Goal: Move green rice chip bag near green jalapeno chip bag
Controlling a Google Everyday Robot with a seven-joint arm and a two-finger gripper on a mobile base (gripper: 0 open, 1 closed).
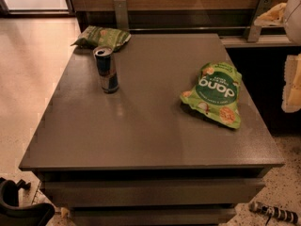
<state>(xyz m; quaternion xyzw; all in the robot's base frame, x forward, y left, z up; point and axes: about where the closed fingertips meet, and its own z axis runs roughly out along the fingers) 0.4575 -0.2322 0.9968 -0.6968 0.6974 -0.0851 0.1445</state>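
Observation:
The green rice chip bag (214, 94) is bright green with white "dang" lettering. It lies flat on the right part of the grey table (150, 140). The green jalapeno chip bag (101, 36) is duller olive green and lies at the table's far left corner. The two bags are far apart. My gripper (292, 84) shows only as a pale shape at the right edge of the view, beyond the table's right side. It is to the right of the rice chip bag, does not touch it and holds nothing that I can see.
A blue and silver drink can (107, 69) stands upright on the left part of the table, just in front of the jalapeno bag. A wooden wall with metal brackets (120, 13) runs behind the table. A shelf (263, 39) lies at the back right.

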